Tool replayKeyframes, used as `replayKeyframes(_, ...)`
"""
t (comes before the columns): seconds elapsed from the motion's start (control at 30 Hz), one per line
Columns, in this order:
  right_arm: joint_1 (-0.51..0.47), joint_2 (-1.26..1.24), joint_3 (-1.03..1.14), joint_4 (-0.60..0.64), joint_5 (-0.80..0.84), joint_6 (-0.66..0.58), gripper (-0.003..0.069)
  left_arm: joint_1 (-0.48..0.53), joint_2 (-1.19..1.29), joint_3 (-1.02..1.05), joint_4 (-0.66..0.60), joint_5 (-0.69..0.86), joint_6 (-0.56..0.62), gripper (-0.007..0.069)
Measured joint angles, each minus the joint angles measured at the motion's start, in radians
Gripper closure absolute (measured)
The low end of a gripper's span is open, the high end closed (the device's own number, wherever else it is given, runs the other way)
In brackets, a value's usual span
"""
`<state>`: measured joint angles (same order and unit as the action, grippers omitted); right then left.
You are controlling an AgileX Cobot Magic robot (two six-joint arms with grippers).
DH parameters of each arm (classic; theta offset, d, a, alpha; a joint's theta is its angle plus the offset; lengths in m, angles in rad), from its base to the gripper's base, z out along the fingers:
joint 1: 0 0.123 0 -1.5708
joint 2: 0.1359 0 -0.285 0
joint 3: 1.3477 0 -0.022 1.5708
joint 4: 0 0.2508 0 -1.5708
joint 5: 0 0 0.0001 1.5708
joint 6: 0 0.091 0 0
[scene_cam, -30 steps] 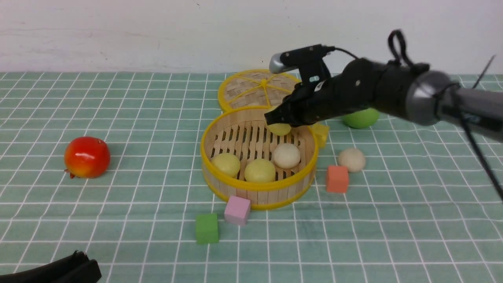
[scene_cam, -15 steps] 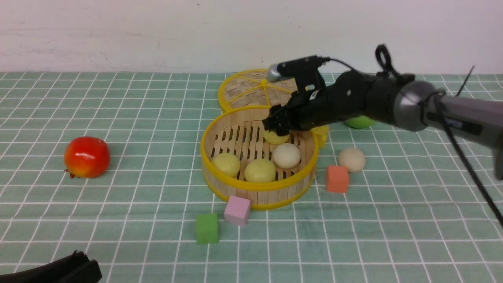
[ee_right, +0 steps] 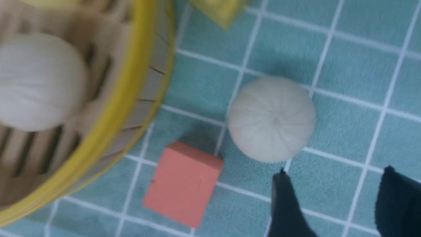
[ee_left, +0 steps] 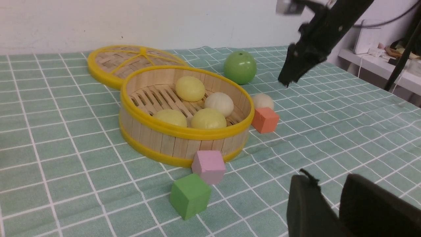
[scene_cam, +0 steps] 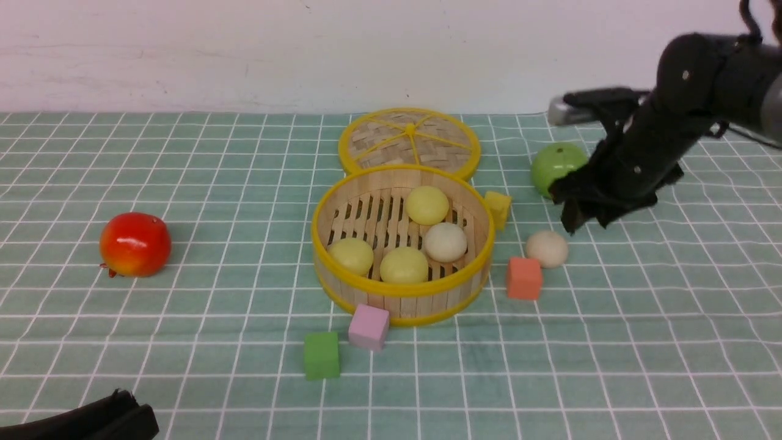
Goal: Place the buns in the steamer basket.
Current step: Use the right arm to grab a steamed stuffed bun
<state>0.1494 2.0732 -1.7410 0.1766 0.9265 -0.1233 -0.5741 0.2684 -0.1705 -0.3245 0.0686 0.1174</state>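
Note:
The steamer basket [scene_cam: 421,299] stands mid-table and holds three pale yellow buns [scene_cam: 427,205] [scene_cam: 350,255] [scene_cam: 404,264] and one cream-white bun [scene_cam: 445,242]. A second cream-white bun [scene_cam: 547,249] lies on the cloth to the basket's right; it also shows in the right wrist view [ee_right: 271,118]. My right gripper [scene_cam: 577,214] hangs open and empty just above and to the right of that bun, its fingers [ee_right: 286,204] short of it. My left gripper [ee_left: 329,184] hangs well above the cloth at the near left, empty, with a narrow gap between its jaws.
The woven lid [scene_cam: 409,137] lies behind the basket. A green apple [scene_cam: 553,168] sits behind my right gripper, a red fruit [scene_cam: 134,243] at the left. An orange cube [scene_cam: 523,278] is beside the loose bun; yellow [scene_cam: 498,208], pink [scene_cam: 369,326] and green [scene_cam: 321,354] cubes ring the basket.
My right gripper let a pale yellow bun go at the back of the basket, then swung right and slightly down to above the loose cream-white bun. The left arm has not moved.

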Motion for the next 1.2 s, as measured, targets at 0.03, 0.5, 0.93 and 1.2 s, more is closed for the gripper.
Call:
replayKeyframes(0.03,0.0,0.013,0.0,0.01,-0.008,0.0,0.0332,0.0,0.0,0.0,0.0,0.0,0.0,0.0463)
replayKeyframes(0.5,0.014,0.085,0.001,0.094,-0.183,-0.037,0.0396,0.0,0.0,0.0,-0.001,0.0,0.0,0.046)
replayKeyframes(0.93,0.014,0.104,0.001,0.095,-0.204,-0.06,0.0515,0.0,0.0,0.0,-0.001,0.0,0.0,0.0449)
replayKeyframes(1.2,0.022,0.073,0.001,0.095,-0.147,-0.104,0.0659,0.0,0.0,0.0,-0.001,0.0,0.0,0.0442)
